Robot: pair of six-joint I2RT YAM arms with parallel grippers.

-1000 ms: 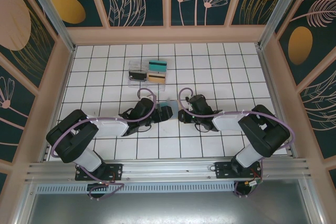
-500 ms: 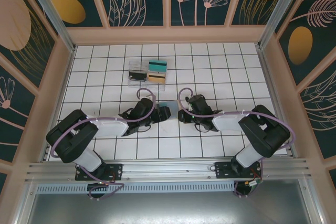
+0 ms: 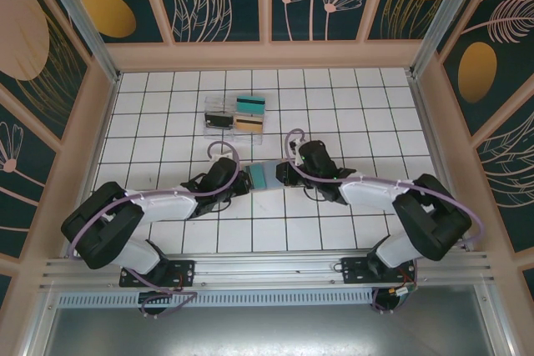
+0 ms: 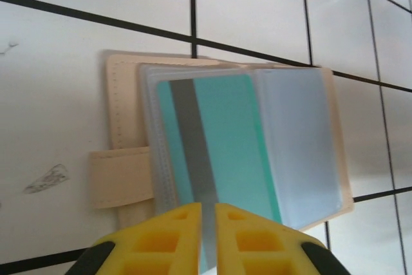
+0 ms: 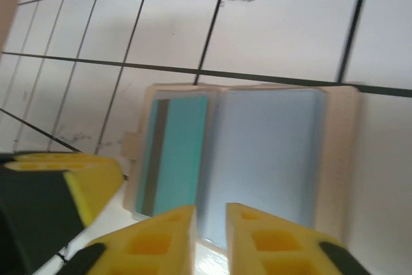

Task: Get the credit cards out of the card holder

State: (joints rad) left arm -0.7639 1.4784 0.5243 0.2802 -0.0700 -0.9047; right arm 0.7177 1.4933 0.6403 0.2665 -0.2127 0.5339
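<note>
Find card holder (image 3: 261,177) lying open flat on tiled table (image 3: 350,114), between both grippers. Note left gripper (image 4: 208,210) narrow over near edge of teal card (image 4: 225,146), seated in left pocket. Note right gripper (image 5: 210,214) narrow too, hovering above near edge of right pocket. See strap tab (image 4: 119,178) jutting beside left gripper. Record clear tray (image 3: 235,116) well behind, holding loose cards (image 3: 250,105).

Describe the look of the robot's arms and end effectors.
The left arm and right arm have black joints, white shells and looping lavender cables. The left end effector and right end effector have blocky yellow fingers with rectangular recesses.
</note>
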